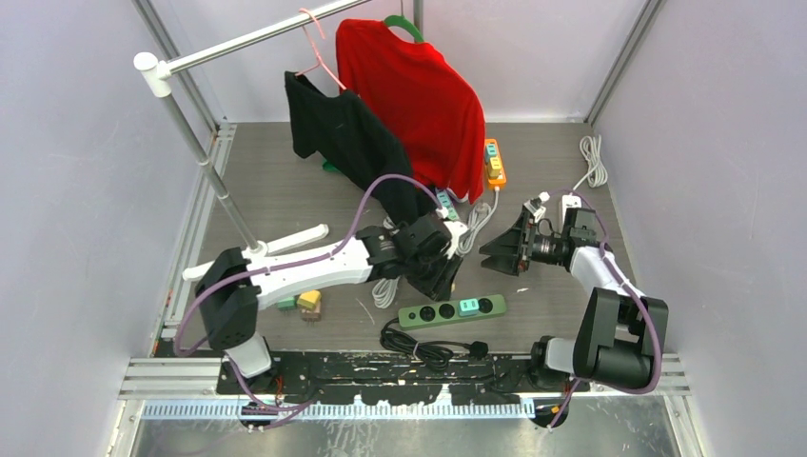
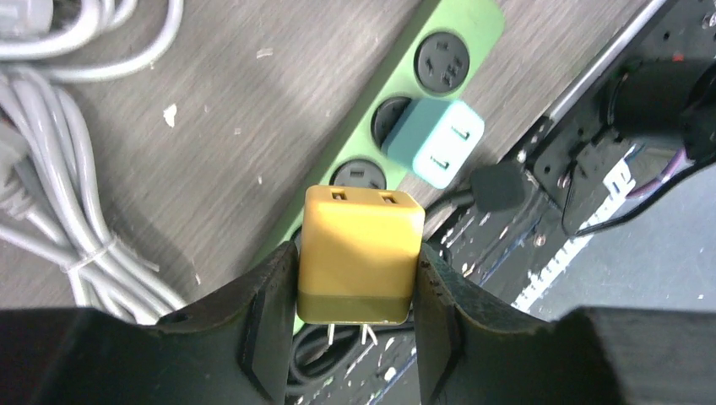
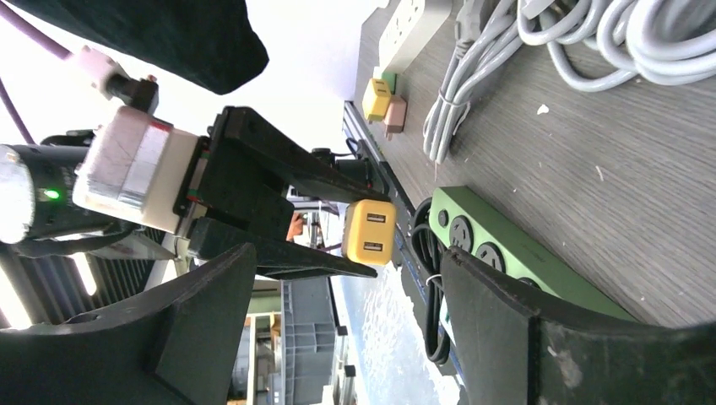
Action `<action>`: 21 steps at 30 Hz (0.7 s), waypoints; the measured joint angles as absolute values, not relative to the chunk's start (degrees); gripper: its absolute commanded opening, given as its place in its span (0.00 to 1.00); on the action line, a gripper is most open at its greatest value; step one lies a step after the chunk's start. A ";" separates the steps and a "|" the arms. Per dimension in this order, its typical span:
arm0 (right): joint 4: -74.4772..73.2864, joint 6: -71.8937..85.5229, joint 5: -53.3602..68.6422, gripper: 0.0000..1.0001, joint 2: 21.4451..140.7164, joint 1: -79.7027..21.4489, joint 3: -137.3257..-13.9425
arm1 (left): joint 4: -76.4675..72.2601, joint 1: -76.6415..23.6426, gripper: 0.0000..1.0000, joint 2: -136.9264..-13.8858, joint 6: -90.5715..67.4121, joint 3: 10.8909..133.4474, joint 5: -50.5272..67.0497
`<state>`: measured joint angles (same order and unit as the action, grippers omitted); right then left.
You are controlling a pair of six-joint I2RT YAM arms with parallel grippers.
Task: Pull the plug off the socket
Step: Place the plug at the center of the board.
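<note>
My left gripper [image 2: 355,257] is shut on a yellow cube plug [image 2: 359,245]. It holds the plug above the near end of a green power strip [image 2: 473,18], with the two metal prongs bare and out of the socket. A teal plug [image 2: 435,143] sits in the strip's middle socket. In the top view the left gripper [image 1: 440,276] hangs just behind the strip [image 1: 428,314], and the yellow plug is hidden there. My right gripper [image 1: 500,249] is open and empty, right of the left one. Its view shows the yellow plug [image 3: 369,229] and the strip [image 3: 507,245].
Bundled white cables [image 1: 471,233] lie behind the strip. A coiled black cord [image 1: 428,345] lies in front. An orange power strip [image 1: 495,162] is at the back. A red shirt [image 1: 419,95] and a black garment [image 1: 343,133] hang on a rack. Small plugs [image 1: 300,303] sit at left.
</note>
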<state>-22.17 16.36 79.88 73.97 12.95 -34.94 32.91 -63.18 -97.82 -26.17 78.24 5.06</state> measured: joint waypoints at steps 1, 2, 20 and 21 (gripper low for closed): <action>-22.20 16.25 79.96 0.86 73.97 13.54 -34.92 | 32.29 -63.33 0.00 -96.62 -26.15 76.71 4.93; -22.24 16.16 80.03 0.86 74.02 14.28 -34.92 | 31.77 -63.40 0.00 -95.35 -26.20 75.07 4.64; -22.35 15.09 80.18 0.86 76.55 17.89 -34.92 | 32.34 -63.61 0.00 -81.54 -30.13 55.61 -11.57; -22.35 15.09 80.16 0.86 76.55 17.91 -34.92 | 32.93 -63.40 0.00 -80.93 -30.68 55.02 -13.17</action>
